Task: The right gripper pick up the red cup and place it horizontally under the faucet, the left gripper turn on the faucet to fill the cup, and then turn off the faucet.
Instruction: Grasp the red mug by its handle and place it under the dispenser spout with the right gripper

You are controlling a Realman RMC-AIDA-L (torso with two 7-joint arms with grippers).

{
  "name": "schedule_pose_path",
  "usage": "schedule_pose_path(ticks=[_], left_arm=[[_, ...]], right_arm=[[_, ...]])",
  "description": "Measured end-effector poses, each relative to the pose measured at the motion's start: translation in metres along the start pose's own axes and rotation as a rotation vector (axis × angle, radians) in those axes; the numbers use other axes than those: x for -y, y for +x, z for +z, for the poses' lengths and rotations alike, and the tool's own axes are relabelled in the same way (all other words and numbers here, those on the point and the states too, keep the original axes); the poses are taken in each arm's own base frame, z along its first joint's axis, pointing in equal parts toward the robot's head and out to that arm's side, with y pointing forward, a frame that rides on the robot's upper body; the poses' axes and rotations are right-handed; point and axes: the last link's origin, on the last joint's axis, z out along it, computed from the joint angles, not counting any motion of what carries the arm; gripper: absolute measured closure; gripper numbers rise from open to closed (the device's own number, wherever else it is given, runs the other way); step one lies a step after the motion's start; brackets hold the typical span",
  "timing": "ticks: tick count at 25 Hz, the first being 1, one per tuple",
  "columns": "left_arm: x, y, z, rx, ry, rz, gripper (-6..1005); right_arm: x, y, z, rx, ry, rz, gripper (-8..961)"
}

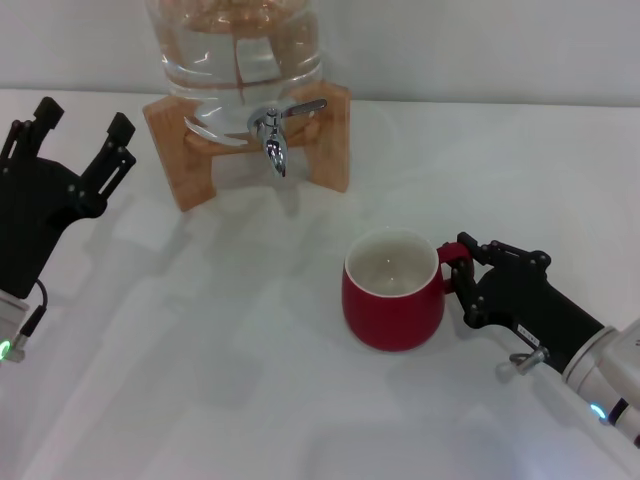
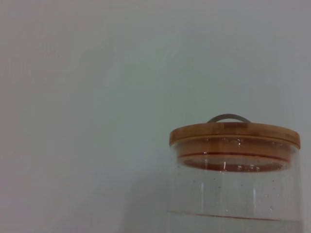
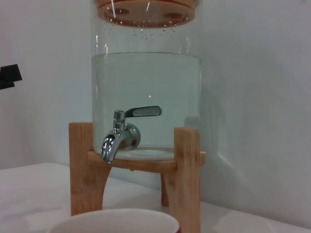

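Head view: your right gripper [image 1: 458,272] sits at the red cup [image 1: 393,291], fingers either side of the red loop handle; they look closed on it, though the contact itself is hard to make out. Cup stands upright on the white table [image 1: 250,380], mouth up, empty, well short of the faucet [image 1: 272,131]. Left gripper [image 1: 78,122] is parked off to the left, fingers apart, holding nothing, near the wooden stand [image 1: 176,140].

Left wrist view: only the dispenser's wooden lid [image 2: 234,134] and upper glass against the wall. No cup, no fingers.

Right wrist view: cup rim [image 3: 114,222] right at the camera, faucet [image 3: 119,138] ahead, lever level, spout pointing down between the stand's legs.

Handling, my read: glossy ceramic is rigid, fairly heavy, slick and chippable. A handle-only grip will probably let it swing or twist. Keep the move slow.

Room: open table between cup and stand. The tight spot is under the spout, between the two wooden legs; watch the rim there.
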Motion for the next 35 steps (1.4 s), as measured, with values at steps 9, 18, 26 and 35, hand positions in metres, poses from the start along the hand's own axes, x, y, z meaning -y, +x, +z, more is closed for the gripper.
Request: schedule_pose_path(ticks=[9,18,26,35], left_arm=[[0.001,-0.001,-0.002,0.008,0.006,-0.001,124],[0.003,-0.002,-0.005,0.013,0.017,-0.001,124],[0.004,-0.002,-0.014,0.014,0.032,-0.002,124],[0.006,-0.004,-0.024,0.022,0.048,-0.008,124]], right_arm=[[-0.003,-0.005,0.010,0.002,-0.021,-0.004,806],[-0.008,-0.011,0.025,-0.011,-0.055,-0.014,807],[-0.014,-0.021,0.044,-0.019,-0.098,-0.033,807],[-0.024,-0.033,0.063,-0.025,-0.144,-0.043,807]])
